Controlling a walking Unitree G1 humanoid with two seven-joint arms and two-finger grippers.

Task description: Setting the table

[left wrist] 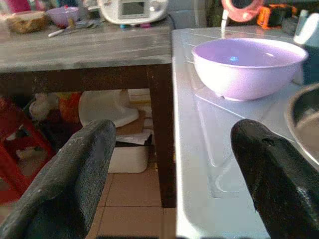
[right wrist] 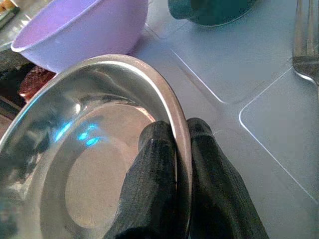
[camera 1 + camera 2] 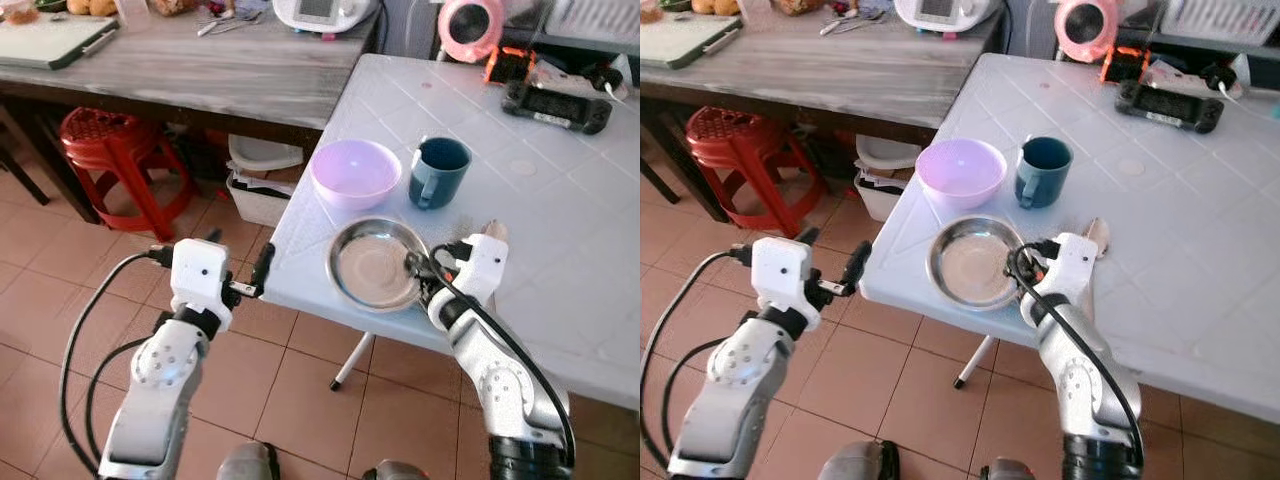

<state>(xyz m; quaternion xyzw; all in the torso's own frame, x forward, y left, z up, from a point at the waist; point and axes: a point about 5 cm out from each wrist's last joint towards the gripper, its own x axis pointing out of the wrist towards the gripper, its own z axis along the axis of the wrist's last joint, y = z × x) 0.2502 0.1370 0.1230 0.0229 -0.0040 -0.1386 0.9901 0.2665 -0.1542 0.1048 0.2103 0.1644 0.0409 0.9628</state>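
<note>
Right end effector (image 2: 182,137) pinching the steel plate (image 3: 375,265)

Plate sits at the white bench's (image 3: 560,230) near edge, beside purple bowl (image 3: 355,172) and blue mug (image 3: 438,171); left end effector (image 1: 174,169) hangs released off the edge. No writing legible.

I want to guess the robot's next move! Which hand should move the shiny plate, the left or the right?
Probably the right hand. Its fingers are already pinched on the rim of the metal plate on the white table. The left hand is open at the table's edge, holding nothing, farther from the plate.
</note>
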